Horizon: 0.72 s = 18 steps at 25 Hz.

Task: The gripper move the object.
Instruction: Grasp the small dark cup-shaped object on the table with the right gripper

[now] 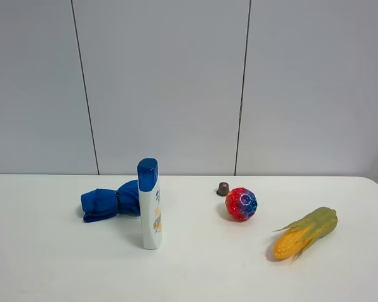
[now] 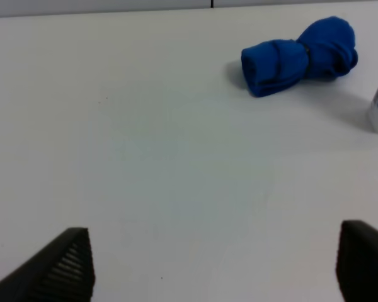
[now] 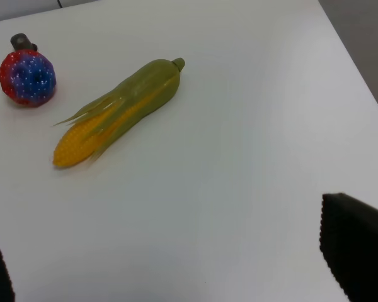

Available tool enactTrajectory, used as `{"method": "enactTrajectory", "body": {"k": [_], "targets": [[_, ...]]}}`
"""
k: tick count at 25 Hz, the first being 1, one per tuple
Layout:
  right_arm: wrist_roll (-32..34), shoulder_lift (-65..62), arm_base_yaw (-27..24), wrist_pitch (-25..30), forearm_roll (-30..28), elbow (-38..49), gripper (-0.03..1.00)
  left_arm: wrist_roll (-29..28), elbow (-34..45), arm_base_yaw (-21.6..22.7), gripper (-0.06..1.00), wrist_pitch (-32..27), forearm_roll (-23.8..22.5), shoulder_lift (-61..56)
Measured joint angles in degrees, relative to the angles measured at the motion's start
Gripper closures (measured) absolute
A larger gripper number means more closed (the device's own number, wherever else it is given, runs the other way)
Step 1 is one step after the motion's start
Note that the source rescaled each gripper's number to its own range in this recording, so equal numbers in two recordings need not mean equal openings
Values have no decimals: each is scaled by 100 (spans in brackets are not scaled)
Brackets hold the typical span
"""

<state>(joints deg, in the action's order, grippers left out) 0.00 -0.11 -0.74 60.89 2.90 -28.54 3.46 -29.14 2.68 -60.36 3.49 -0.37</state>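
Note:
The object, a tiny dark grey-brown cup [image 1: 223,188], stands on the white table just behind and left of the red-and-blue speckled ball [image 1: 241,204]. In the right wrist view the cup [image 3: 22,43] peeks out behind the ball [image 3: 26,77]. Neither arm shows in the exterior high view. My left gripper [image 2: 217,267] is open, its black fingertips [image 2: 66,267] wide apart over bare table. My right gripper [image 3: 170,267] is open too, its fingertips [image 3: 353,251] at the frame's corners, well away from the cup.
A toy corn cob [image 1: 305,232] lies right of the ball. A white bottle with a blue cap [image 1: 149,202] stands mid-table, a rolled blue cloth [image 1: 111,201] behind it to the left. The table's right edge [image 3: 356,60] shows in the right wrist view.

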Motion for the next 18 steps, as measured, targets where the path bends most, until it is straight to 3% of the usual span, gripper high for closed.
{"method": "enactTrajectory", "body": {"k": [18], "targets": [[0,0,0,0,-58,0,-3,0,0,0,-6,0,0,0]]}}
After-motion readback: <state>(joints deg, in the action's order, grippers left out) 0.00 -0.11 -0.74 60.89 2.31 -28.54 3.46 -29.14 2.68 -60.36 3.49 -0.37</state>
